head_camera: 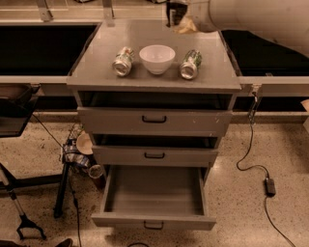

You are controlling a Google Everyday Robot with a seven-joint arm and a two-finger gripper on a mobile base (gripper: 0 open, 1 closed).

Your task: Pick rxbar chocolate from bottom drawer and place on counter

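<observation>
My gripper (pixel 179 18) hangs over the far right part of the counter (pixel 145 34), at the end of the big white arm (pixel 260 19) that comes in from the top right. It is shut on a small dark flat packet, the rxbar chocolate (pixel 175 10), held high above the counter. The bottom drawer (pixel 154 193) is pulled open and its grey inside shows nothing in it. The two shallower drawers above it stand slightly open.
Two silver-green cans (pixel 123 61) (pixel 190 64) lie on the counter either side of a white bowl (pixel 157 58). Black surfaces (pixel 43 46) flank the cabinet. A cable and power adapter (pixel 270 186) lie on the floor at right, and clutter (pixel 79 154) and stand legs at left.
</observation>
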